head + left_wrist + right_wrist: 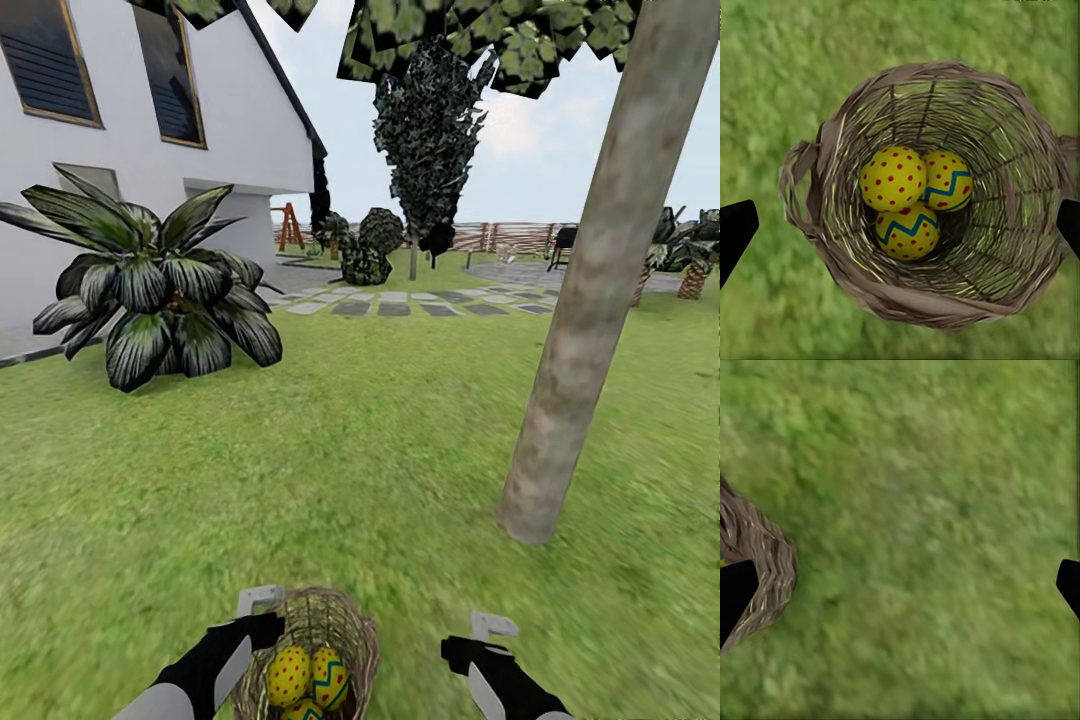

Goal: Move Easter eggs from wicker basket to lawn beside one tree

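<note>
Item: three Easter eggs point(910, 199), all in wicker basket point(825, 225) on lawn point(350, 450) nr tree point(590, 300); prob. smooth, round, rigid, slip-prone (grip across widest part, top egg first); left gripper point(900, 225) above, right gripper point(900, 592) over grass, both jaws spread, empty.

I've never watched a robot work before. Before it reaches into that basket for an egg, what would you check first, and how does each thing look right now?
1. All three Easter eggs in the wicker basket: ok, three lie together at the bottom.
2. Left gripper open: ok, its fingertips sit wide apart at either side of the basket.
3. Left gripper lined up above the eggs: ok, in the left wrist view they sit between the fingertips.
4. Right gripper out of the way: ok, open over bare lawn beside the basket.
5. A tree close by for the drop: ok, a trunk stands ahead to the right.
6. Basket sitting steady: cannot tell.
</note>
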{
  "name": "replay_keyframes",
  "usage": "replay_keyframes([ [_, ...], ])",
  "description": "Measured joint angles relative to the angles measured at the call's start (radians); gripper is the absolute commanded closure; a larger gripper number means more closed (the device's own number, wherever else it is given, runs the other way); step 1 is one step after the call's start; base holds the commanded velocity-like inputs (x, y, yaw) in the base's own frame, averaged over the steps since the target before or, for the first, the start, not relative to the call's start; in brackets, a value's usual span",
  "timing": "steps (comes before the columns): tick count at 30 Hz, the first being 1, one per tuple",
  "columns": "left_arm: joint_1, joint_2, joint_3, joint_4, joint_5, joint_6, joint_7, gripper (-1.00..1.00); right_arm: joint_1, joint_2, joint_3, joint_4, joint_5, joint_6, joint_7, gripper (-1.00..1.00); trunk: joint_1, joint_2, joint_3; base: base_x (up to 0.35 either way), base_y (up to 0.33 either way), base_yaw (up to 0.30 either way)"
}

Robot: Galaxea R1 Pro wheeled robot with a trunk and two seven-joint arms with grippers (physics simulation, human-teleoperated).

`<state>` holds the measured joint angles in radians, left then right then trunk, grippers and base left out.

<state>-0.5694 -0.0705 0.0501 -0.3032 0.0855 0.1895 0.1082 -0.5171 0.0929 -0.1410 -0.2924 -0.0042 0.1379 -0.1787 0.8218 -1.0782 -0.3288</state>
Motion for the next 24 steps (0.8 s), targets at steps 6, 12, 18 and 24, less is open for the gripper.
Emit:
replay_keyframes([
  [6,0.002,0.003,0.002,-0.007,0.005,0.0,-0.001,-1.0,0.007,0.0,0.001,0.0,0.0,-0.002,0.0,-1.0,0.0,0.0,0.001,0.006,0.0,-0.023],
  [12,0.002,0.004,0.001,-0.009,0.005,-0.001,-0.001,-1.0,0.008,0.001,0.001,0.0,0.0,-0.002,0.0,-1.0,0.0,0.0,0.001,0.087,0.0,-0.003],
  [18,0.002,0.004,-0.001,-0.01,0.005,-0.012,0.0,-1.0,0.009,0.003,0.001,0.0,0.0,-0.002,0.0,-1.0,0.0,0.0,0.001,0.017,-0.023,0.0],
  [24,0.002,0.004,-0.002,-0.011,0.005,-0.013,0.006,-1.0,0.009,0.003,0.001,0.0,0.0,-0.002,0.0,-1.0,0.0,0.0,0.001,0.002,-0.159,0.0],
])
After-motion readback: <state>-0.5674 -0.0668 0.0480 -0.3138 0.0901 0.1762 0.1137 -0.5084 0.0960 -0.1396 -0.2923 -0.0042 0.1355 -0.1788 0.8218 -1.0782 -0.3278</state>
